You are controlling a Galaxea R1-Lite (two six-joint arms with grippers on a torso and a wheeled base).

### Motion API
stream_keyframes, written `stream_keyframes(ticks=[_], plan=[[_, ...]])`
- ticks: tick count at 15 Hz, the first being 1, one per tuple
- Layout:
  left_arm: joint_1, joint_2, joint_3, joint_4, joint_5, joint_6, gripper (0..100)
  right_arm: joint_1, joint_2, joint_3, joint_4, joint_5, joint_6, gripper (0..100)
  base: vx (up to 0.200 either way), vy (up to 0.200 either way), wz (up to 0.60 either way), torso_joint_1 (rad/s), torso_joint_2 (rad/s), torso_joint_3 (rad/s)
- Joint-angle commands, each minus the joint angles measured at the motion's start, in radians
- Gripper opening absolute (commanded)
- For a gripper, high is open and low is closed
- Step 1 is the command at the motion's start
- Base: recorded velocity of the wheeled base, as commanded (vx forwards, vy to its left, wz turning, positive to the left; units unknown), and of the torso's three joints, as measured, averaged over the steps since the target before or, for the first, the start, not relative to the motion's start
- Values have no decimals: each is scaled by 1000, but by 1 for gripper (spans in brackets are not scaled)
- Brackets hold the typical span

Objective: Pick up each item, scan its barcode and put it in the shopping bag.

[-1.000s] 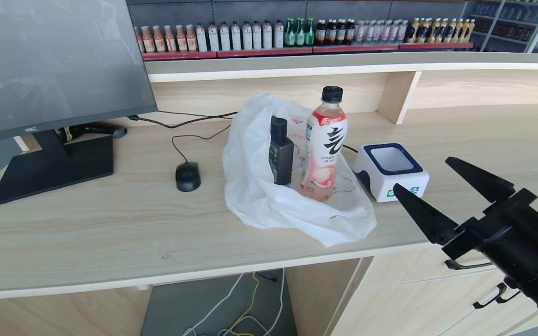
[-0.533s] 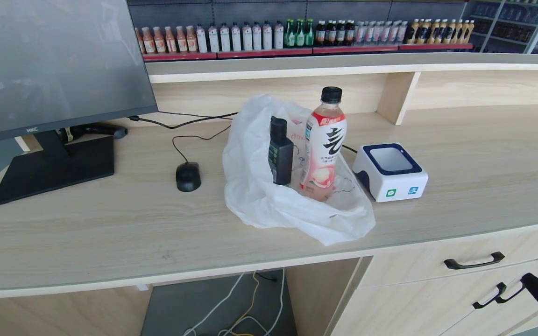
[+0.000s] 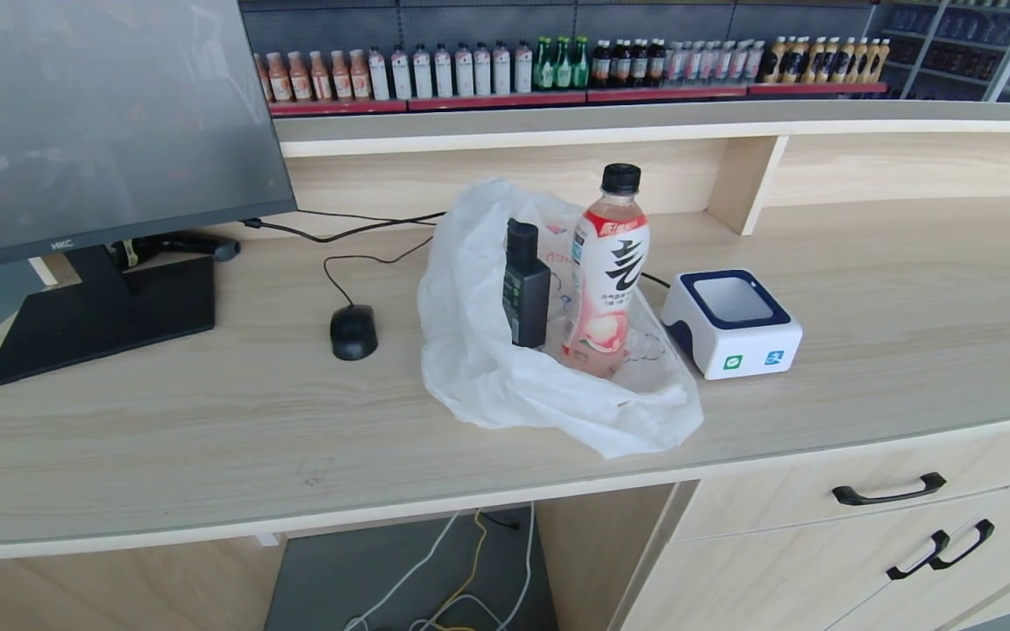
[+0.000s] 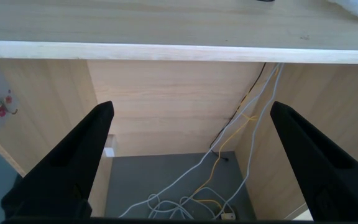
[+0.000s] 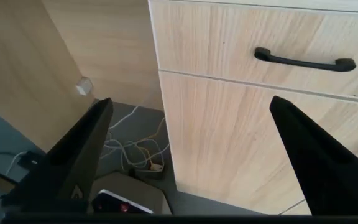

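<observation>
A white plastic shopping bag (image 3: 505, 368) lies open on the wooden counter (image 3: 163, 421). Inside it stand a pink-labelled drink bottle (image 3: 608, 272) with a black cap and a dark rectangular bottle (image 3: 523, 285). Right beside the bag sits a white and blue barcode scanner box (image 3: 730, 322). My left gripper (image 4: 194, 162) is held open in front of the counter, above the level of its top, facing the recess with cables. My right gripper (image 5: 197, 162) is open too, back in front of the drawer fronts (image 5: 260, 93), above counter height, with nothing between its fingers.
A monitor (image 3: 102, 123) on a black stand occupies the counter's left, with a black mouse (image 3: 352, 331) and its cable nearby. A handheld scanner (image 3: 176, 245) lies behind the stand. Shelves of bottles (image 3: 558, 61) line the back. Cables (image 4: 229, 162) hang under the counter.
My right gripper, which was raised open at the counter's right front, has drawn back and down out of the head view, still above counter height. The bag, bottles and scanner stay put.
</observation>
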Motion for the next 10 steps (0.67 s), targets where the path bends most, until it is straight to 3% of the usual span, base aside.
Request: stream_keyframes(ticks=[1,3,5,10], plan=[[-1,0,0,0,0,0,100,-91,65,1,-1,3,0,100,0,0,0,0,0,0],[-1,0,0,0,0,-2,100,-321,121,3,-1,5,2,100,0,0,0,0,0,0],[-1,0,0,0,0,-2,100,-410,54,3,-1,6,3,100,0,0,0,0,0,0],[-1,0,0,0,0,-3,100,-442,-92,3,-1,5,49,100,0,0,0,0,0,0]])
